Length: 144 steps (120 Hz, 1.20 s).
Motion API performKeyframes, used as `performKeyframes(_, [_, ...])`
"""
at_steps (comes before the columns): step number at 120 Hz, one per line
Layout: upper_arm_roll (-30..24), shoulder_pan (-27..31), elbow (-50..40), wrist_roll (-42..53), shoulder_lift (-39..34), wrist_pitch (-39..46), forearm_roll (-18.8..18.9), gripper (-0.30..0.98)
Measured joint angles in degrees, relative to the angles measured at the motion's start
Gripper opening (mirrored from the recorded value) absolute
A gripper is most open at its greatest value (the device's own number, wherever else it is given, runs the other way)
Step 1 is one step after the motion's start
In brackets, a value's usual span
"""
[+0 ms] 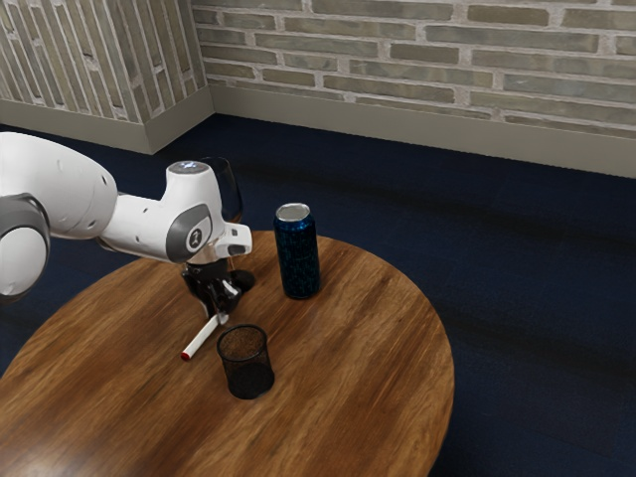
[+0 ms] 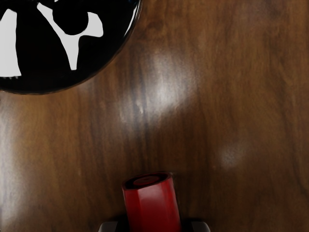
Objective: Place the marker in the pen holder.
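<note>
Gripper (image 1: 223,308) fingers are closed on the white marker (image 1: 202,339), its red tip (image 1: 186,356) jutting toward the exterior view's left. The marker is outside the nearby mesh pen holder (image 1: 245,363). Farther out, a wine glass (image 1: 244,280) and blue can (image 1: 298,255) stand on the round wooden table (image 1: 348,397).
</note>
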Motion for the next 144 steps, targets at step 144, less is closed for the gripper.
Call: performKeyframes(144, [-17.02, -0.23, -28.84, -3.68, -43.56, 13.78, 1.25, -0.09])
